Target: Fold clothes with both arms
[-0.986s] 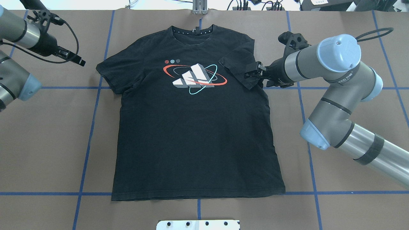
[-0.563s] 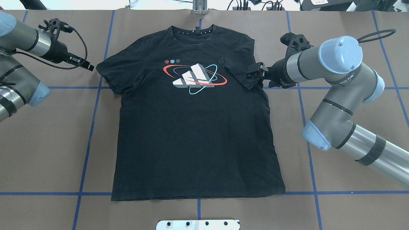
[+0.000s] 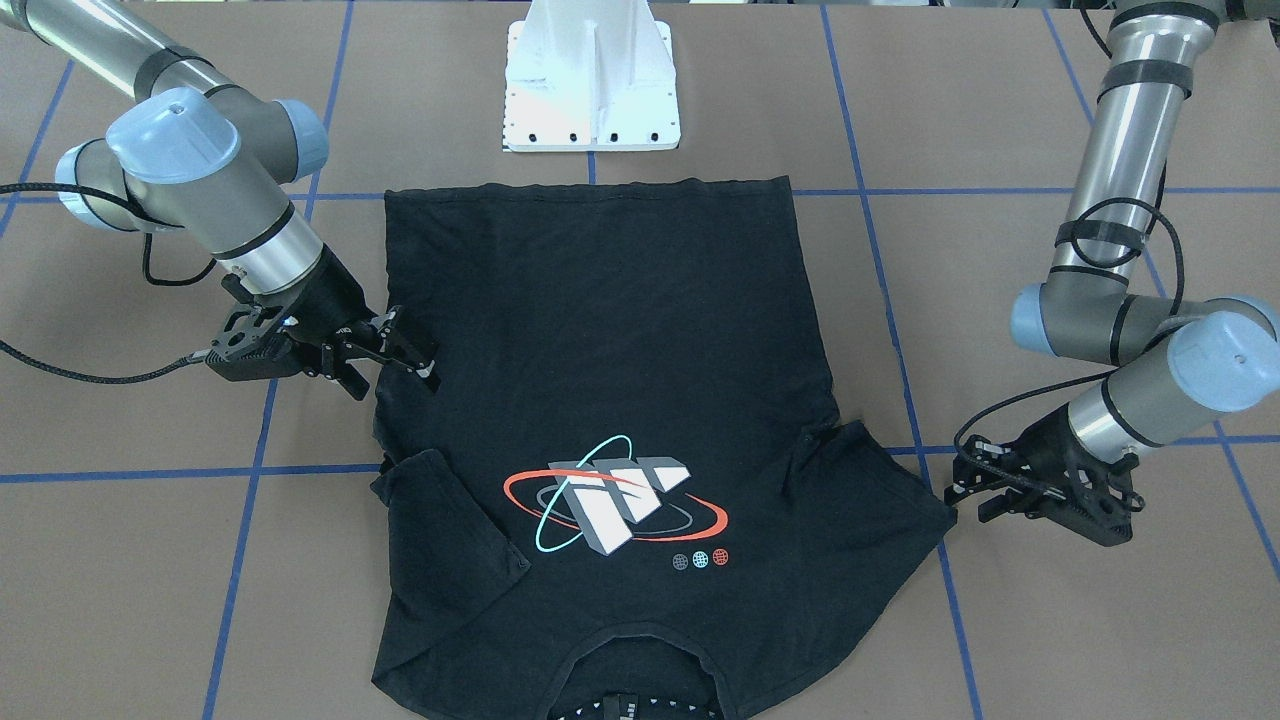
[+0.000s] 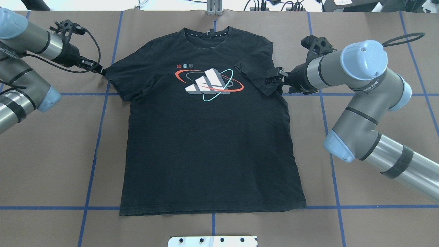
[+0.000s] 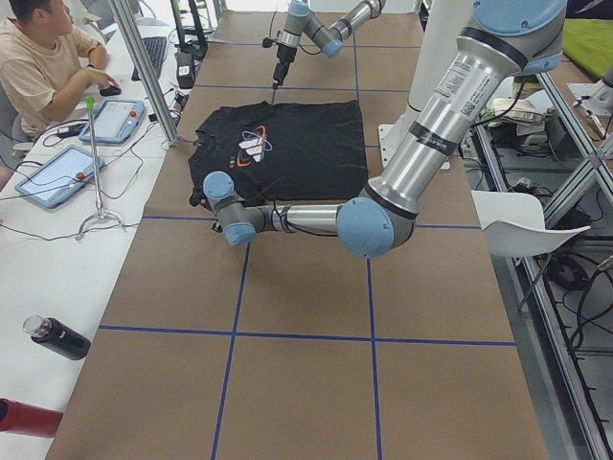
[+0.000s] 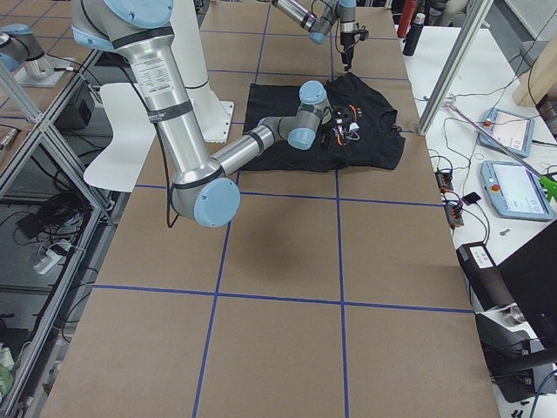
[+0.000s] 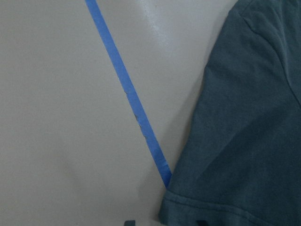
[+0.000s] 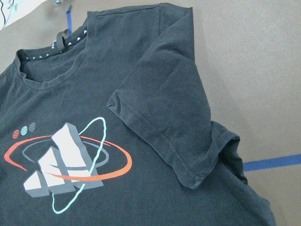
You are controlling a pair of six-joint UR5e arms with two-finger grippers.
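Observation:
The black T-shirt (image 4: 205,144) lies flat on the brown table, chest graphic (image 4: 209,82) up, collar at the far edge. Its sleeve on my right side (image 4: 257,73) is folded inward over the chest; it also shows in the right wrist view (image 8: 174,122). My right gripper (image 4: 273,78) is open and empty, just beside that folded sleeve's hem. My left gripper (image 4: 100,70) is open at the tip of the other sleeve (image 4: 118,77), which lies spread out flat. In the left wrist view that sleeve's hem (image 7: 211,209) sits between the two fingertips at the bottom edge.
The white base mount (image 3: 590,80) stands at the near table edge behind the shirt's bottom hem. Blue tape lines (image 4: 99,130) grid the table. A metal post (image 4: 214,8) and cables line the far edge. An operator (image 5: 43,67) sits beyond it with tablets.
My left gripper has moved right and reached the tip of the spread sleeve. My right gripper has stayed beside the folded sleeve.

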